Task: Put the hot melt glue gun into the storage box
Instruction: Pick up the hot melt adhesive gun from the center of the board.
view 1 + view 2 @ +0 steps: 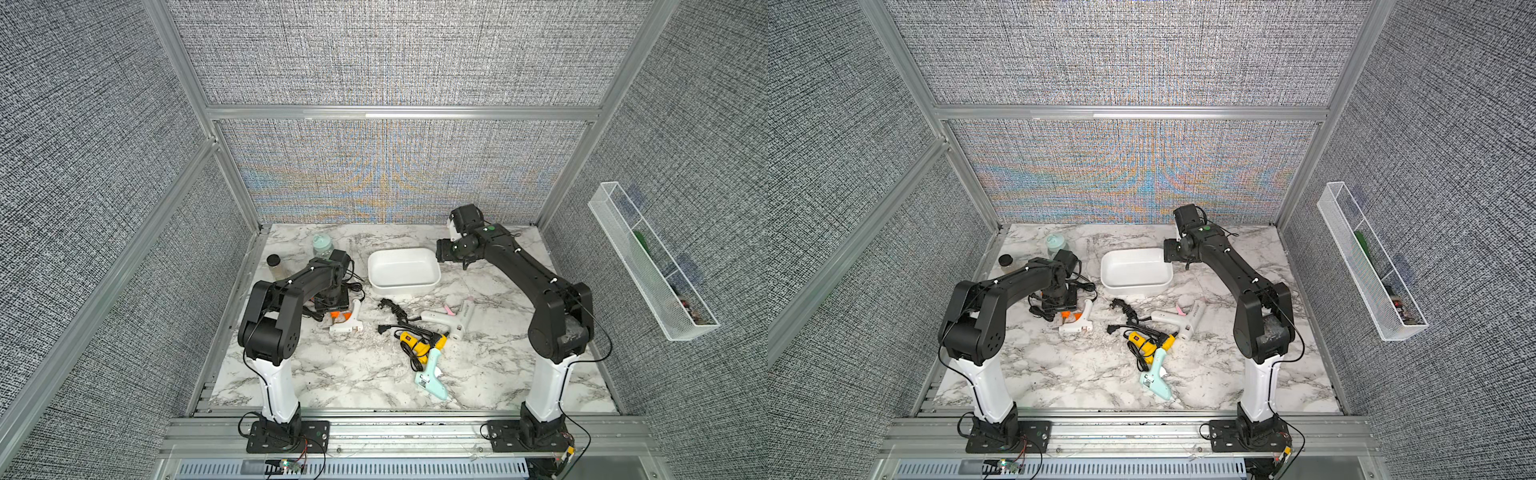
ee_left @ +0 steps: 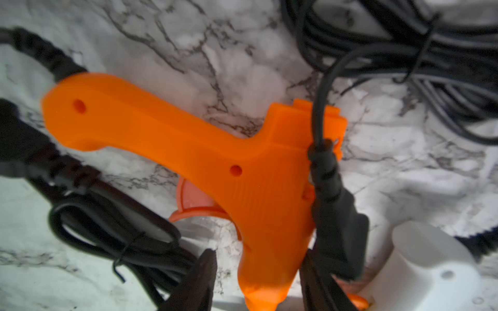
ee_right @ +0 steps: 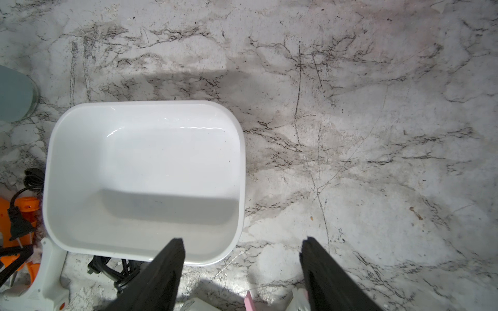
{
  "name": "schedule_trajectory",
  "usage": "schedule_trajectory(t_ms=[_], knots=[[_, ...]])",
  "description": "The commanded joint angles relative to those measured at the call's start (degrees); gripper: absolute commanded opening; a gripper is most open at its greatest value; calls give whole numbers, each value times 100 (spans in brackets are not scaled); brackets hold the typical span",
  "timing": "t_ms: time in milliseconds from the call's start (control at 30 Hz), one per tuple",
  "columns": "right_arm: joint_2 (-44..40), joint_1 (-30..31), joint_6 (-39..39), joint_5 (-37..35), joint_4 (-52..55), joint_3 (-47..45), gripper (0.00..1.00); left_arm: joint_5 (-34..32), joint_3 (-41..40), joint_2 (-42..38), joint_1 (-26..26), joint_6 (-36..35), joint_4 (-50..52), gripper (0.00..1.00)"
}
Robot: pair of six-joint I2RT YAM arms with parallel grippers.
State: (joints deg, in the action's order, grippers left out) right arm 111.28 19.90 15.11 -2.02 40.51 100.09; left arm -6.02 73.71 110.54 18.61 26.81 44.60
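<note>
The orange glue gun [image 2: 242, 172] lies flat on the bench [image 1: 332, 374], on the robot's left side, with black cords [image 2: 404, 53] around it and a plug [image 2: 339, 237] resting across its body. The left pincer [image 2: 258, 272] is low over it, one jaw on each side of the front part of the gun. A strip of bench shows between one finger [image 2: 199, 280] and the gun, so the jaws are open around it and not yet gripping.

The storage box [image 1: 399, 270] stands further back, near the middle of the bench, and it is empty. The right pincer [image 3: 242, 247] hangs above the bench with one jaw over the box's edge. Its jaws are wide apart and hold nothing.

I judge the task to be at its very beginning: no gun is in the box. What is left is the closing, the lifting and the carrying to the box. Four more guns lie on the bench: a white one [image 1: 347, 322] just beside the orange, a white one with a pink trigger [image 1: 453, 318], a yellow one [image 1: 419, 343] and a mint one [image 1: 432, 374].
</note>
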Motion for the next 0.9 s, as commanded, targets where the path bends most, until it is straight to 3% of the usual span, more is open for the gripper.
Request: schedule_trajectory(t_ms=[0, 500, 700, 867], knots=[[-25, -5, 44, 43, -83, -7, 74, 49, -67, 59, -7, -97, -225, 53], [-25, -4, 26, 73, -87, 6, 74, -103, 12, 144, -7, -289, -192, 25], [-69, -15, -8, 53, -79, 19, 74, -341, 190, -837, 2, -416, 730, 20], [-81, -29, -22, 29, -65, 23, 74, -549, 1205, -1680, 182, -520, 1991, 20]])
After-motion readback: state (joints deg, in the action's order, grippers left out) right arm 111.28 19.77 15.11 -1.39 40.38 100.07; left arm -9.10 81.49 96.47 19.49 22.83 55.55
